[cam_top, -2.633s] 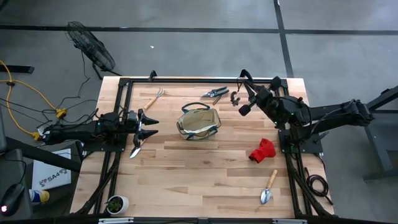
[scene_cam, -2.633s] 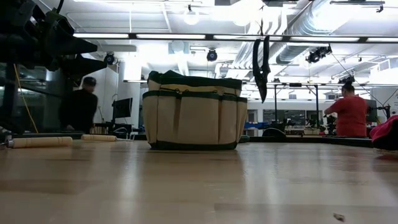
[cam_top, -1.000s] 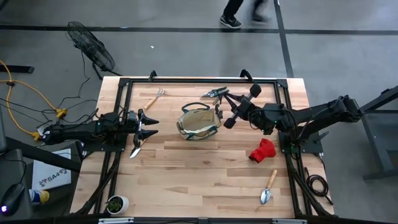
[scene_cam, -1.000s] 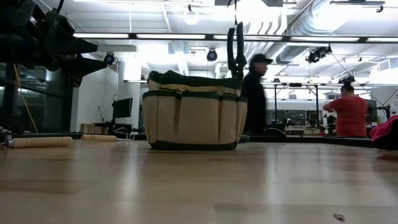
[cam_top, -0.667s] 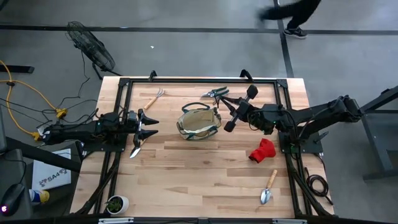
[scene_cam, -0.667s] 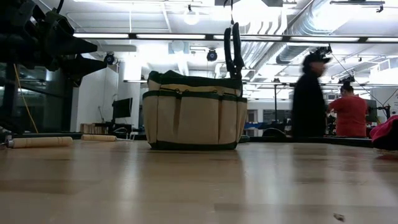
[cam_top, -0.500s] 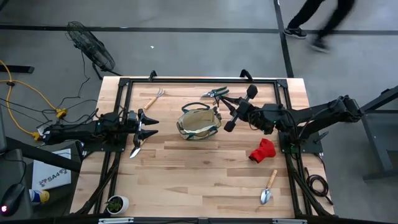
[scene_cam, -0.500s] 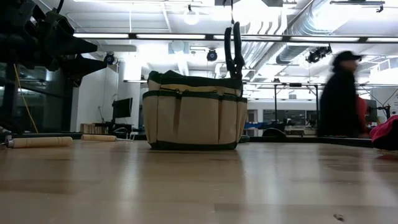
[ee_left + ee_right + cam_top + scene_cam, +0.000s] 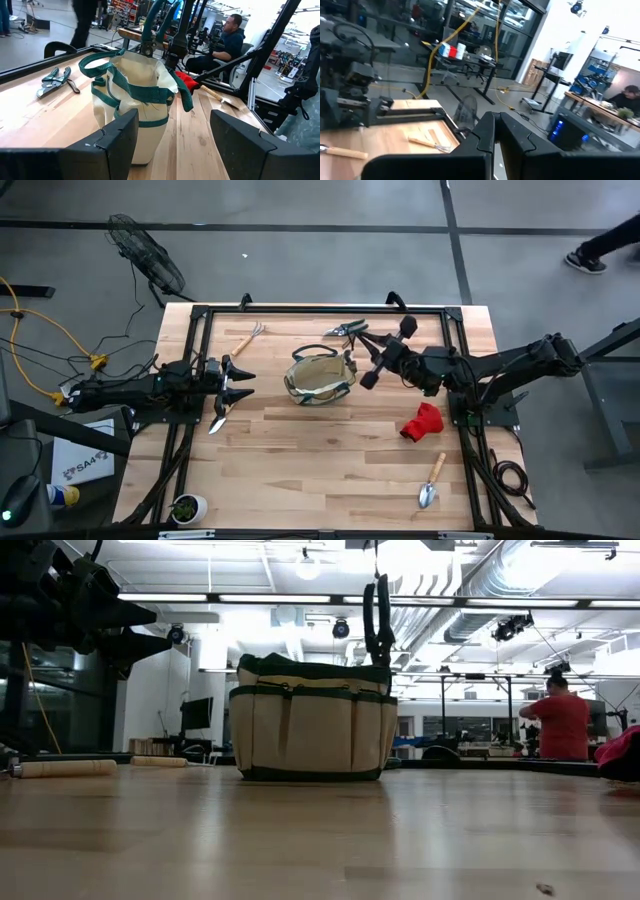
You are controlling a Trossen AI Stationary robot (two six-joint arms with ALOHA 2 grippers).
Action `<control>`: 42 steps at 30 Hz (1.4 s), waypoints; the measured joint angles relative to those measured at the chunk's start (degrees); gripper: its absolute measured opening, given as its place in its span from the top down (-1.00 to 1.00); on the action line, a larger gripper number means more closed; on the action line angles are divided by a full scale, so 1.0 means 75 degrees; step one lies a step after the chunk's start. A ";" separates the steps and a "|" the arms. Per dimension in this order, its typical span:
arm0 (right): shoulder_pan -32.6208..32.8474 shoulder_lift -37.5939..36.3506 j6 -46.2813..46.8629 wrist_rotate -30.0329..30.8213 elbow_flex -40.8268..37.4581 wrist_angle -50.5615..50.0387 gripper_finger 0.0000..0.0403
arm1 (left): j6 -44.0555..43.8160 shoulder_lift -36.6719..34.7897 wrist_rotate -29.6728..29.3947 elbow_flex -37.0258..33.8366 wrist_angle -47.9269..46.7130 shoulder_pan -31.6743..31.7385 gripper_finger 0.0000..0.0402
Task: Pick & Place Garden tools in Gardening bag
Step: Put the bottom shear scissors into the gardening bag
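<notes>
Counting two shears (image 9: 345, 330), two trowels (image 9: 431, 480), one bag (image 9: 320, 377).

The only lettering in sight is a dark printed mark on a white sheet (image 9: 80, 470) lying on the floor left of the table (image 9: 330, 460); it looks like it starts with 'SA', but the rest cannot be read for certain.
</notes>
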 joint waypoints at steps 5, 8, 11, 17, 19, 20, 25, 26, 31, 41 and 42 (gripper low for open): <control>0.0015 0.0000 -0.0006 0.0141 0.0000 -0.0081 0.98 | 0.0000 -0.0001 -0.0001 0.0000 0.0000 0.0001 -0.21; 0.0015 0.0000 -0.0017 0.0322 0.0000 -0.0083 0.98 | 0.0000 -0.0001 0.0001 0.0000 0.0000 0.0000 -0.21; 0.0015 0.0000 -0.0055 0.0398 0.0000 -0.0081 0.98 | 0.0000 -0.0003 -0.0001 0.0000 0.0000 0.0000 -0.21; 0.0015 0.0000 -0.0102 0.0743 0.0000 -0.0184 0.98 | 0.0000 0.0000 -0.0001 0.0000 0.0000 0.0000 -0.21; 0.0015 0.0000 -0.0138 0.0830 0.0000 -0.0232 0.98 | 0.0000 -0.0002 0.0002 0.0000 0.0000 0.0002 -0.21; 0.0015 0.0000 -0.0157 0.0882 0.0000 -0.0267 0.98 | 0.0000 0.0000 -0.0001 0.0000 0.0000 0.0000 -0.21; 0.0015 0.0000 -0.0319 0.1301 0.0000 -0.0395 0.98 | 0.0000 0.0000 -0.0001 0.0000 0.0000 0.0002 -0.21; 0.0015 0.0000 -0.0364 0.1359 0.0000 -0.0398 0.98 | 0.0000 -0.0001 0.0002 0.0000 0.0001 0.0002 -0.21; 0.0015 0.0000 -0.0606 0.1688 0.0000 -0.0428 0.98 | 0.0000 0.0000 -0.0001 0.0000 0.0000 0.0000 -0.21; 0.0120 0.0000 -0.0993 0.2384 0.0000 -0.0460 0.98 | 0.0000 0.0000 -0.0001 0.0000 0.0000 0.0002 -0.21; 0.0164 0.0000 -0.1057 0.2478 0.0000 -0.0462 0.98 | 0.0000 -0.0003 -0.0001 0.0000 0.0001 0.0003 -0.21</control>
